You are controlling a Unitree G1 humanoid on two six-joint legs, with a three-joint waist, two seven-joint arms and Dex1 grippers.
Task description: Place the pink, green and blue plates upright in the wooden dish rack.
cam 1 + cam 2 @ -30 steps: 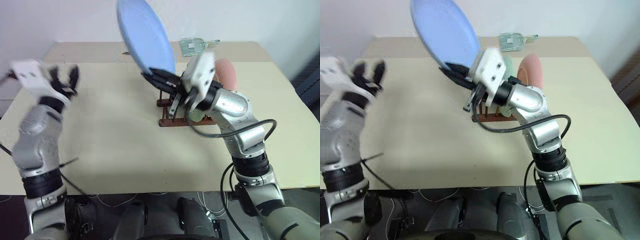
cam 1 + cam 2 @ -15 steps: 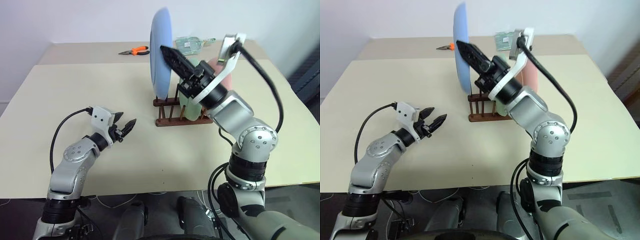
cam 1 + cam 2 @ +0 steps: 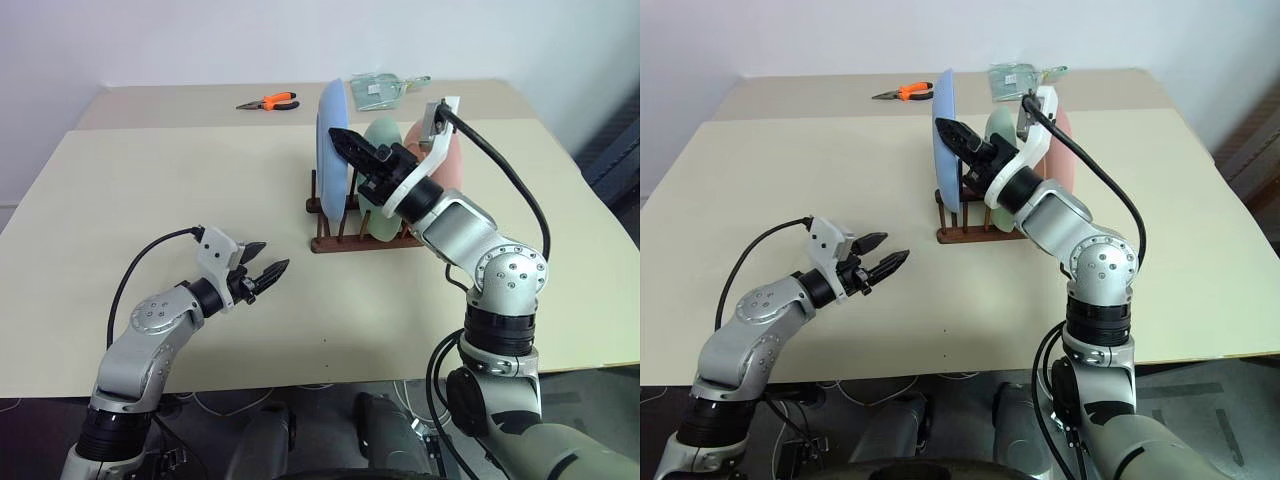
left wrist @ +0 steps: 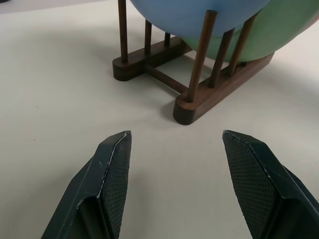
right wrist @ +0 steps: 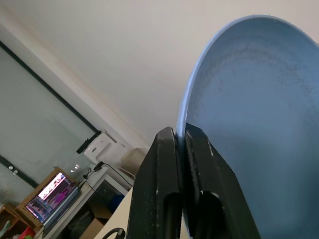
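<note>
The blue plate (image 3: 331, 150) stands on edge at the left end of the wooden dish rack (image 3: 345, 240), its lower rim down between the pegs (image 4: 202, 50). My right gripper (image 3: 340, 138) is shut on the plate's upper rim, with both fingers (image 5: 164, 169) pinching it. To the right of the blue plate the green plate (image 3: 384, 135) and the pink plate (image 3: 452, 160) stand upright in the rack. My left gripper (image 3: 266, 268) hovers open and empty low over the table, to the left of and nearer than the rack, pointing at it.
Orange-handled pliers (image 3: 270, 101) and a clear plastic dustpan (image 3: 385, 90) lie at the table's far side. The beige table (image 3: 150, 200) has bare room to the left of the rack. A black cable runs from my right wrist.
My right gripper rolled the blue plate from tilted overhead to upright and lowered it into the rack's left end. My left arm dropped from high at the left to low near the rack.
</note>
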